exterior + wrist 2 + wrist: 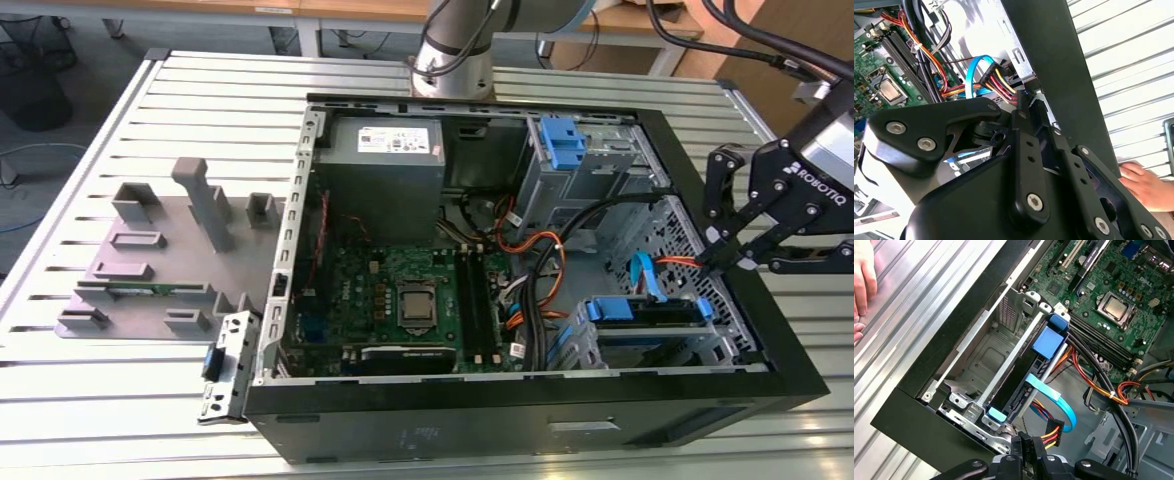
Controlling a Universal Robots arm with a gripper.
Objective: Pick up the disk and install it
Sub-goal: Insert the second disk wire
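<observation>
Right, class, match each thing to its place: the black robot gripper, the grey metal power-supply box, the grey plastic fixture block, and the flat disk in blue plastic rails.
Things:
1. black robot gripper
2. grey metal power-supply box
3. grey plastic fixture block
4. flat disk in blue plastic rails

Places:
A. on the slatted table, outside the case
B. in the case corner nearest the arm's base
C. at the case wall on the exterior view's right
D. in the metal drive cage

Pairs: 1-C, 2-B, 3-A, 4-D
</observation>
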